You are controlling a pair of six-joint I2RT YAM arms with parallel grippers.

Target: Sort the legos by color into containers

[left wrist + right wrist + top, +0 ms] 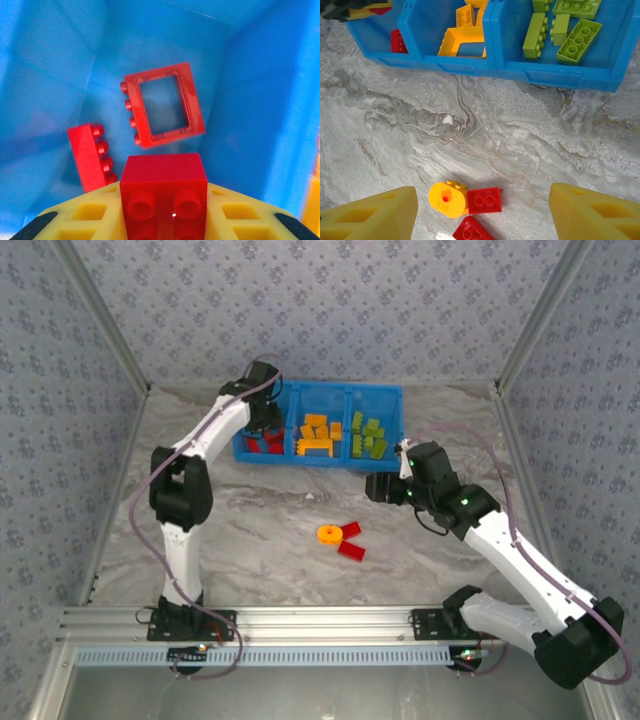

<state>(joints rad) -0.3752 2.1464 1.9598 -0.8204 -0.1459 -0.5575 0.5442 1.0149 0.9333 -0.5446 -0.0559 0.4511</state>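
Two yellow fingers (85, 220) of the left end effector (164, 222) are closed on a small red brick (162, 175), studs facing the camera. It hangs inside the left compartment (50, 75) of the blue bin (390, 395). Below it on that compartment's floor lie a red frame-shaped brick (164, 105) and a red four-stud bar (90, 157), close together but apart.

Wide open, the right end effector (378, 487) holds nothing; in its wrist view one yellow finger (370, 215) sits at each lower corner. It hovers above the marbled desk (545, 140), in front of the bin. Between the fingers, on the desk, lie a round orange-yellow piece (447, 200) touching a red square brick (484, 201), with a second red brick (472, 233) just beside them.

The middle compartment (427, 25) holds orange-yellow bricks, among them a frame (461, 41). The right compartment (615, 30) holds several lime green bricks (577, 41), lying flat or on their sides.
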